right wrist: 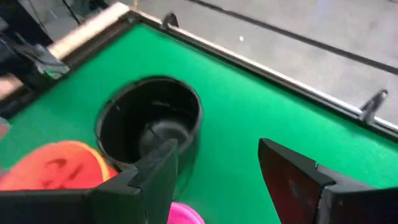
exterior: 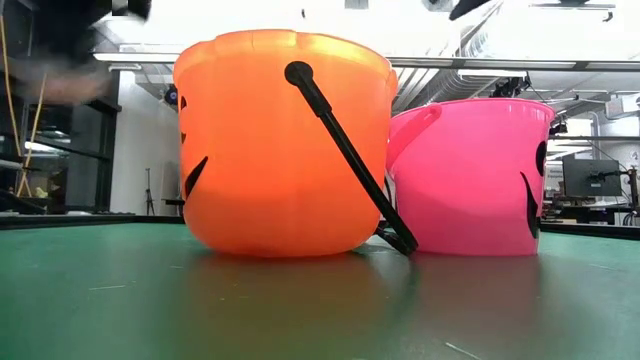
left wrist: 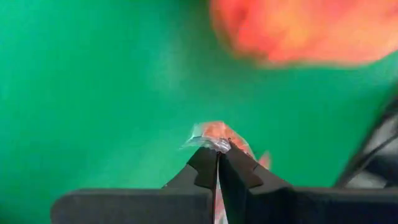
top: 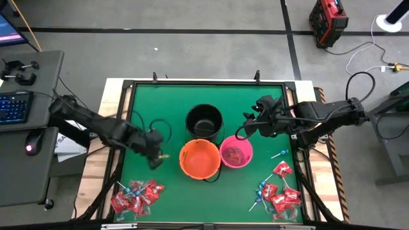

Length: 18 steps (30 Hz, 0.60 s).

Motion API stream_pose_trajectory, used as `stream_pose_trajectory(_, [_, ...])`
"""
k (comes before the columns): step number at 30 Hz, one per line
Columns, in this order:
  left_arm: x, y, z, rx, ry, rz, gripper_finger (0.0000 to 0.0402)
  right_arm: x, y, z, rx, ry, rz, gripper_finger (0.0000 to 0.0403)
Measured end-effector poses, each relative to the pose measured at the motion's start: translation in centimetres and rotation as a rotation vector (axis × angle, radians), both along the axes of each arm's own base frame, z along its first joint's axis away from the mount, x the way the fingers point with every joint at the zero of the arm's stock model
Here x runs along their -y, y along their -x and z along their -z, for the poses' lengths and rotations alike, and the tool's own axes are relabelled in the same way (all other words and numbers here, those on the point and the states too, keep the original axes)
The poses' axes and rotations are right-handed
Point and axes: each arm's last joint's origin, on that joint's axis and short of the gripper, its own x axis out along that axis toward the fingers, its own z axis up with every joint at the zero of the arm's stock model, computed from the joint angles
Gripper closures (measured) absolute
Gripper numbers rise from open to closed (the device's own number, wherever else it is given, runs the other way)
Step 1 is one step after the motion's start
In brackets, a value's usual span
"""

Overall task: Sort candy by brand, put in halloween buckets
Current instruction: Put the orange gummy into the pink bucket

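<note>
Green mat [top: 172, 102] on a framed table, grey floor around it, a desk with keyboard off to the left. Three buckets cluster mid-table: black bucket [top: 204, 121] farthest back, orange bucket [top: 200, 158] in front of it, pink bucket [top: 236, 152] touching the orange one on its right. Loose candy lies in two heaps along the near edge, left heap [top: 135, 197] and right heap [top: 278, 191], mixing red packets and blue lollipops. Left gripper [top: 155, 155] moves well above the mat just left of the orange bucket, fingers pinched shut on a small packet [left wrist: 219, 134]; in its wrist view the crinkled wrapper end sticks out past the fingertips, with the orange bucket a blur ahead. Key relation: the orange bucket is immediately to the right of the loaded left gripper, the pink one beyond it, the black one farther back and right. Which bucket takes red packets cannot be told; something reddish seems to lie inside the pink bucket. Right gripper [top: 250, 122] hangs with fingers apart and empty, between the black and pink buckets, well away from the packet.
</note>
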Motion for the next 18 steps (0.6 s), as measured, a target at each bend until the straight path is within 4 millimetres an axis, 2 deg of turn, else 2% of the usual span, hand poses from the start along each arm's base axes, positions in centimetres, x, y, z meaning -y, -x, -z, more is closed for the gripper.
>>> stream_pose_trajectory(4, [-0.3,-3.8,-3.8,0.319,-0.142,0.092,0.0401,0.0,-0.2,-0.1,0.013,0.004,-0.011,0.0188])
stream_pose_trajectory(8, [-0.5,-7.9,-5.3,0.528,-0.330,0.200,0.0401,0.0,-0.2,-0.1,0.014,0.008,-0.010,0.0188])
stream_pose_trajectory(12, [-0.8,-12.2,-4.4,0.673,-0.453,0.284,0.0401,0.0,-0.2,-0.3,0.035,0.030,0.015,0.0188])
stream_pose_trajectory(18, [-1.4,-17.6,-0.6,0.772,-0.509,0.350,0.0401,0.2,-0.2,-0.4,0.053,0.068,0.047,0.0188])
